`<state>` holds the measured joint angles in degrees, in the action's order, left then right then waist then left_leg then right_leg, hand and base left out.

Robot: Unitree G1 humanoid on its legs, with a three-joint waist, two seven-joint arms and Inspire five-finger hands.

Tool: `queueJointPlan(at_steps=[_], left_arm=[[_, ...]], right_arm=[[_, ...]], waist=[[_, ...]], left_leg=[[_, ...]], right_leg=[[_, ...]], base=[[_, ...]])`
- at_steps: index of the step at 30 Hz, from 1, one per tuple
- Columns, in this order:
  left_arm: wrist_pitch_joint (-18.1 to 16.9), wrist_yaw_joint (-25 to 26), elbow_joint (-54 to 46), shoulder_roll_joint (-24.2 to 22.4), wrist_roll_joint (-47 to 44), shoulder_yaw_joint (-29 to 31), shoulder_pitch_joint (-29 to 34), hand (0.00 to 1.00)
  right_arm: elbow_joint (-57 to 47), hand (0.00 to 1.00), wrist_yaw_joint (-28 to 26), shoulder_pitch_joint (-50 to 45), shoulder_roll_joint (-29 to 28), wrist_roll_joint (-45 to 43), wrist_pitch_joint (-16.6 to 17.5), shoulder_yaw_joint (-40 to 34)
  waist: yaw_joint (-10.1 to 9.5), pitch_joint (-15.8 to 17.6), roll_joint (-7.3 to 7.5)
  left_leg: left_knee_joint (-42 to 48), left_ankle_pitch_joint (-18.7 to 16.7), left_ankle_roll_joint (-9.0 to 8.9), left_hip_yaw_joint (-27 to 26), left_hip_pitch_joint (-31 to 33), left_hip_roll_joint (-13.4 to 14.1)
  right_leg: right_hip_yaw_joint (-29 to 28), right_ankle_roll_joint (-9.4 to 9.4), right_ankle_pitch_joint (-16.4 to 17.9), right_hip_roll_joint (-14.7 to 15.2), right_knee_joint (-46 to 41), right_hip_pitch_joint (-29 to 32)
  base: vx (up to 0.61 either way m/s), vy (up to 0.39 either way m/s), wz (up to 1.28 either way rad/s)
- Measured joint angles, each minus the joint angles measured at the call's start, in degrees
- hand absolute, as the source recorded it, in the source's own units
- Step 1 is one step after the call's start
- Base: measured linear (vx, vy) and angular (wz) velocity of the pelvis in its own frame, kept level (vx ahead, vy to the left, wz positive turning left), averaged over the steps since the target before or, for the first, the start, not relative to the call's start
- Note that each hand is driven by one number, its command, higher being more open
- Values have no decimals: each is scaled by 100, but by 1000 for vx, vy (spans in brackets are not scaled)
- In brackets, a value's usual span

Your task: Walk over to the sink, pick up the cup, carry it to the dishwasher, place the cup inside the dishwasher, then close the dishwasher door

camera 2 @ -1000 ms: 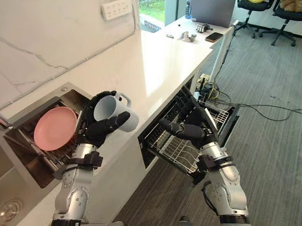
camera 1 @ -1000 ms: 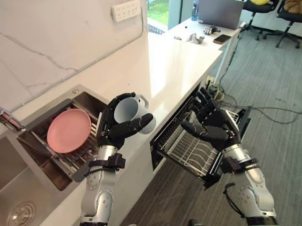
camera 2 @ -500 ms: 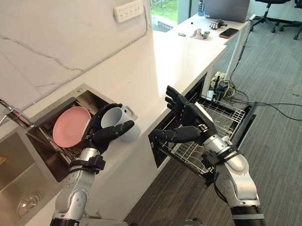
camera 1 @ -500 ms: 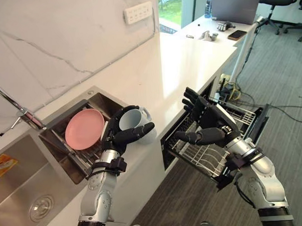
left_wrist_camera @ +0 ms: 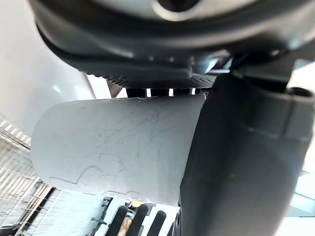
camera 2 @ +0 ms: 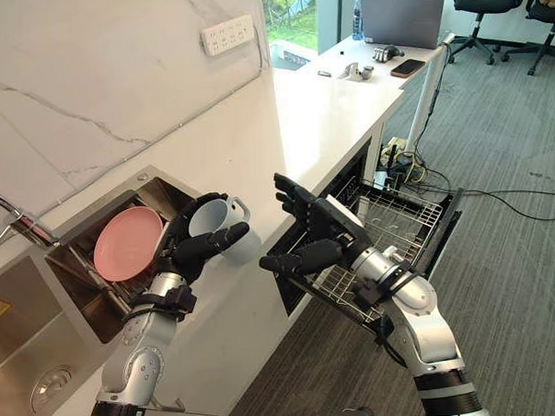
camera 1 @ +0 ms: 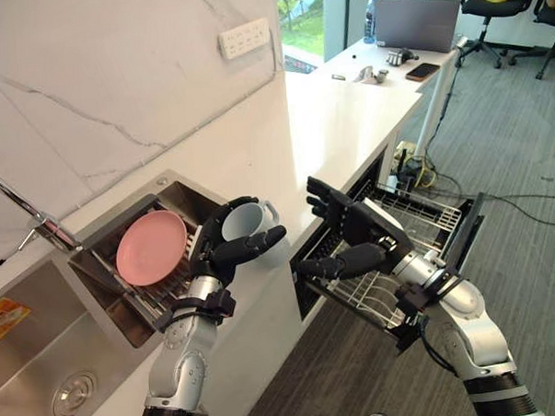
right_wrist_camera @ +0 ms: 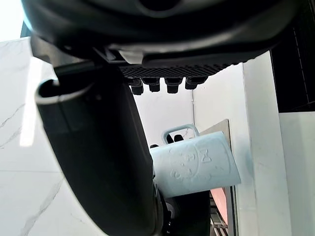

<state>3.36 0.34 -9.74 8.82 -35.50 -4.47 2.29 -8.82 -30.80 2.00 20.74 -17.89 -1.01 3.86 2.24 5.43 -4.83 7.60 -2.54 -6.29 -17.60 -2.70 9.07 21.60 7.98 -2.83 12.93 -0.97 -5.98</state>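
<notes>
cup [camera 1: 248,224] was pale blue, side handle, roughly upright | left hand [camera 1: 222,256] wrapped round it at bench [camera 1: 329,114] front edge | right hand [camera 1: 363,228] hung open, fingers straight

Pale blue cup [camera 1: 247,224] roughly upright, gripped in left hand [camera 1: 221,254] above counter [camera 1: 329,114]; dishwasher [camera 1: 469,232] open, rack [camera 1: 405,219] out.

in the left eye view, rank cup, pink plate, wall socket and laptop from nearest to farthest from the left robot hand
1. cup: held in the left robot hand, over the counter edge.
2. pink plate: just to its left, standing in the drying rack.
3. wall socket: up on the wall beyond.
4. laptop: at the counter's far end.
</notes>
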Motion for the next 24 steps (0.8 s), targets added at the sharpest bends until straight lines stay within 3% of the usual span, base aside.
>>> queueJointPlan(at_steps=[9,18,24], left_arm=[[-20,473,-393,-139,-161,-113,-6,0],[15,828,-837,-238,-283,-369,-39,0],[202,1055,-837,-291,-291,-392,-40,0]], right_arm=[[-102,100,506,1,-177,658,-80,384],[-273,100,1610,0,-552,1335,-84,576],[-408,100,1982,1,-607,1529,-123,694]], waist=[[-8,-130,8],[-15,-132,11],[-12,-132,11]], left_leg=[[-46,23,7,-27,-39,-2],[-50,23,9,-133,-63,26],[-58,23,9,-170,-68,39]], right_leg=[[-36,-8,-21,-13,6,-1],[-131,-32,-105,-63,112,4],[-163,-37,-129,-84,155,9]], base=[[-7,1,-1],[-25,-1,-6],[-6,-1,-3]])
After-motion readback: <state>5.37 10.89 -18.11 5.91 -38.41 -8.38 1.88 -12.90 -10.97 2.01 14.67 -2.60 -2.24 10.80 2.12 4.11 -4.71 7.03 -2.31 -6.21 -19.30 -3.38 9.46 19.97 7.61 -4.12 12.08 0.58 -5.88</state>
